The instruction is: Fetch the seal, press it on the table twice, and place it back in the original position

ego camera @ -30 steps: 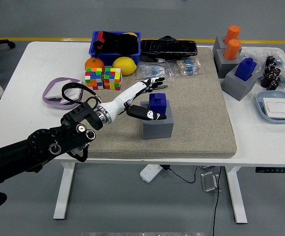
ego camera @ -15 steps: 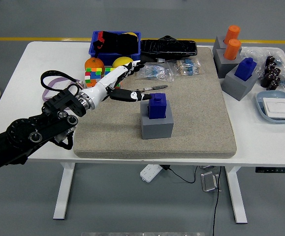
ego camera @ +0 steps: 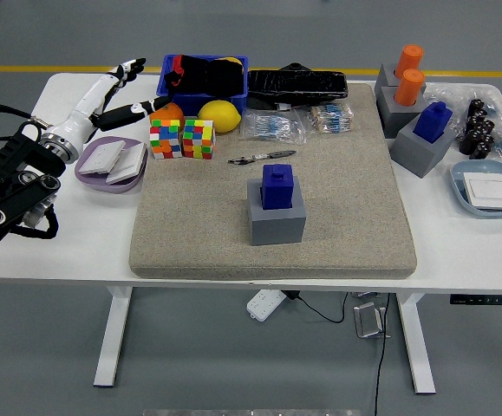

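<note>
Head view shows the blue seal [ego camera: 277, 185] standing upright in its grey holder [ego camera: 277, 217] near the middle of the beige mat [ego camera: 320, 217], well apart from the left hand [ego camera: 103, 97]. That hand hangs over the tabletop's [ego camera: 51, 234] far-left part, just beyond the lilac plate [ego camera: 103, 165], with its fingers [ego camera: 129, 66] stretched out and spread, holding nothing. The black left arm enters from the picture's left edge. The right hand does not show.

Between the seal and the hand lie two colour cubes [ego camera: 182, 139], an orange [ego camera: 166, 112] and a lemon [ego camera: 219, 115], close to the mat's far-left corner. A small dark tool [ego camera: 262, 158] lies on the mat just beyond the holder. Farther back sit a blue bin [ego camera: 203, 75] with dark contents, a black tray [ego camera: 296, 83] and clear packets [ego camera: 298, 123].

On the right, two orange seals [ego camera: 408, 74] stand in grey holders, and another blue seal [ego camera: 433, 121] stands in its own grey block. Dark small pieces [ego camera: 479, 126] and a pale blue dish [ego camera: 488, 189] lie near the right edge.

The tabletop is white, on white legs. Grey floor surrounds it, with a yellow line [ego camera: 60, 68] running across at the far side.
</note>
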{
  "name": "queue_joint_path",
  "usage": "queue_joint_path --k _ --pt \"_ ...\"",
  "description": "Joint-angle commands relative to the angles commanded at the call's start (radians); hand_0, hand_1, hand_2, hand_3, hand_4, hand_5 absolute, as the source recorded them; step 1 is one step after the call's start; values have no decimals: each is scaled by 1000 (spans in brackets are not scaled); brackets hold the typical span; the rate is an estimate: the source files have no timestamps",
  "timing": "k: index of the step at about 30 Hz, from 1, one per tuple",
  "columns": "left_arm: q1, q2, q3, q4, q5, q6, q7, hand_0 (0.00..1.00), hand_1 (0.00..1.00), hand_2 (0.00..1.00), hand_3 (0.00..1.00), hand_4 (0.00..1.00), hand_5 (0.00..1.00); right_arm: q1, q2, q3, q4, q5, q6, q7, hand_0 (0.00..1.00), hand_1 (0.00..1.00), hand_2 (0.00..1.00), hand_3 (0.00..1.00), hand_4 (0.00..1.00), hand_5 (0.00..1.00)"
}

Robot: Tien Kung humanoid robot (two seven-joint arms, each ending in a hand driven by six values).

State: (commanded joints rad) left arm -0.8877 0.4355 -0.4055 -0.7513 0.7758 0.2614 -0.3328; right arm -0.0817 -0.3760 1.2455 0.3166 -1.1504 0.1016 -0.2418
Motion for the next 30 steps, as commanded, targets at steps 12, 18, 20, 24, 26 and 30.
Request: queue_joint_path --k 12,18,20,24,26,30 --pt "25 72 -55 86 -37 18 4 897 945 951 974 921 444 4 -6 10 2 -9 -2 0 770 684 689 623 715 354" --pt "24 97 -55 92 -43 21 16 896 944 952 974 900 411 4 -8 22 3 -16 -2 0 771 683 690 622 714 354" --pt "23 102 -57 93 -43 21 16 896 944 952 974 900 411 5 -8 25 4 -18 -3 0 771 683 690 622 714 354" --pt "19 108 -65 91 -39 20 18 894 943 951 973 882 385 5 -7 28 4 -18 -3 0 772 683 690 623 713 353" --pt "18 109 -72 88 -35 19 19 894 943 951 973 882 385 7 -6 30 6 -17 -3 0 772 683 690 623 713 353" --pt "15 111 -82 85 -31 20 19 895 941 950 973 872 373 9 -7 32 8 -18 -3 0 770 683 691 623 712 354"
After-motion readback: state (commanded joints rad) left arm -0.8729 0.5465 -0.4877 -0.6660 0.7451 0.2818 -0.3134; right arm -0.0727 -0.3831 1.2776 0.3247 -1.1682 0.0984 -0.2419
